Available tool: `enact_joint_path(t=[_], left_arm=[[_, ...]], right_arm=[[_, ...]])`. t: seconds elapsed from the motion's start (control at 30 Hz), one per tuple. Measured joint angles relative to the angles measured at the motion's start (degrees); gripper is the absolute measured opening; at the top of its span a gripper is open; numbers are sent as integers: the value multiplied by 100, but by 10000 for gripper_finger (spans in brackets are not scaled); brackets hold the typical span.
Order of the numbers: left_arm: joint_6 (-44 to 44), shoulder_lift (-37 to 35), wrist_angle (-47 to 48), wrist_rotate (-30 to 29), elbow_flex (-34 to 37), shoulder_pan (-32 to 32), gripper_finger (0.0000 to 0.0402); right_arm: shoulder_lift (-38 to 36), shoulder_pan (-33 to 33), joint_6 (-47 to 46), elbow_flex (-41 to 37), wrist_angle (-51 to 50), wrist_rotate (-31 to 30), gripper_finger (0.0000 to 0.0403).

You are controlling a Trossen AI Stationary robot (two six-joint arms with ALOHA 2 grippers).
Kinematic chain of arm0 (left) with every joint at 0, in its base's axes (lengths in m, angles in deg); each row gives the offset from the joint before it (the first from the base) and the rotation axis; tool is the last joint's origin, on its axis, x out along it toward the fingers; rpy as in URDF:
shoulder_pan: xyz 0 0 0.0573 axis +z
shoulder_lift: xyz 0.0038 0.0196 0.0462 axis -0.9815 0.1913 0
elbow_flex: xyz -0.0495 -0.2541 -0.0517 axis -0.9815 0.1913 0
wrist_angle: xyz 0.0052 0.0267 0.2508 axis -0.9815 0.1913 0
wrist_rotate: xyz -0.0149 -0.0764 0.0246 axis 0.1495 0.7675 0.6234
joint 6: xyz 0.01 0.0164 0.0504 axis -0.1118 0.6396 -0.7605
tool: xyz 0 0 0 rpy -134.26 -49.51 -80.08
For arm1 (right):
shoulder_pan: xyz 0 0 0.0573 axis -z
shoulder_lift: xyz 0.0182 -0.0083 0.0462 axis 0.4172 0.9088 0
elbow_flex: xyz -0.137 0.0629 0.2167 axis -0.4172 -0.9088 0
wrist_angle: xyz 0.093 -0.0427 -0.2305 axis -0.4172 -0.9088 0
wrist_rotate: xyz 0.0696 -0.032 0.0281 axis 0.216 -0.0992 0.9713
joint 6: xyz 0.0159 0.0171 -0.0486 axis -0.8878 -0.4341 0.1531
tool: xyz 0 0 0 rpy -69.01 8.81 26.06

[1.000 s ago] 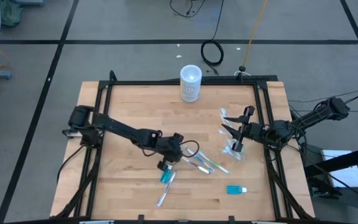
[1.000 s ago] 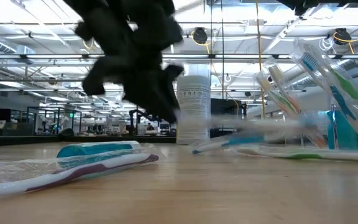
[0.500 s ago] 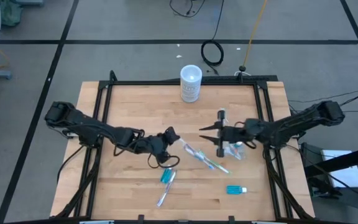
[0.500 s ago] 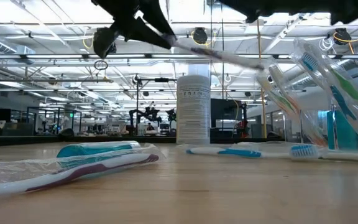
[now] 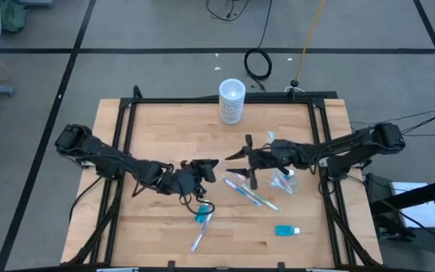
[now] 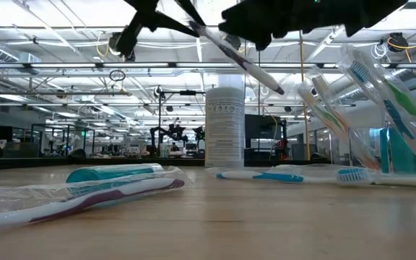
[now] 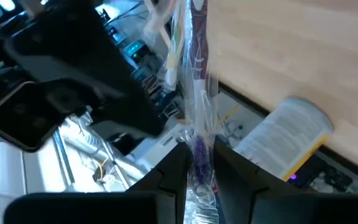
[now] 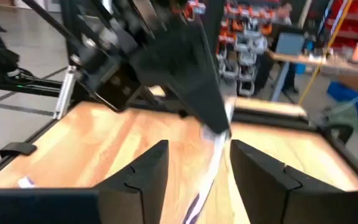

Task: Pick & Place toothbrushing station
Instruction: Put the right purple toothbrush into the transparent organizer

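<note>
**Q:** High view. What is shown, and where does the task's thing lie?

**A:** The wooden table (image 5: 157, 128) carries the lidded container (image 5: 232, 100) at its far edge. The clear cup (image 5: 285, 181) stands nearer to me than the container and to its right, with several brushes already in it. Loose toothbrushes (image 5: 249, 195) lie just left of the cup. Teal tubes (image 5: 287, 230) lie nearer than that, well apart from the container. The wrapped toothbrush (image 6: 237, 54) in hand is off the table, in the air in front of the container.

**Q:** How will it handle?

**A:** I judge it light and stiff along the shaft. Its clear wrapper looks slick and crinkly, so it may slide or twist between the fingers. The mid-handle is the best hold, clear of the bristle end and of the loose wrapper tail.

**Q:** And your grippers?

**A:** My left gripper (image 5: 210, 165) is pinched narrow on one end of the wrapped toothbrush (image 7: 194, 93), which slants down and away from it. My right gripper (image 5: 239, 168) meets it from the cup's side. Its fingers (image 8: 146, 171) are spread wide on either side of the brush (image 8: 213, 155) and grip nothing.
</note>
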Motion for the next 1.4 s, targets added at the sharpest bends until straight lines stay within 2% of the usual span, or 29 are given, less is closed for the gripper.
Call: enact_joint_path(t=[0.2,0.4,0.63,0.83,0.9,1.0,1.1,1.23,1.4], left_arm=[[-608,2,-246,1,0,153,72],[-1571,6,-245,116,6,172,72],[-1271,4,-222,179,2,132,72],[-1748,4,-669,184,2,116,72],[-1827,4,-860,198,2,157,72],[-1743,4,-1036,237,0,167,72],[-1461,4,-1032,562,0,165,72],[-1314,4,-1012,628,0,169,72],[-875,7,-1012,602,0,144,72]], right_arm=[[306,293,-672,37,202,772,195],[460,461,-786,37,357,610,194],[426,590,-626,37,490,547,192],[395,590,-650,35,462,580,182],[389,598,-631,35,422,756,176],[395,616,-563,35,365,1124,160],[393,613,-418,35,398,1183,133],[391,632,-306,35,396,1221,83],[391,757,-249,35,313,1708,14]])
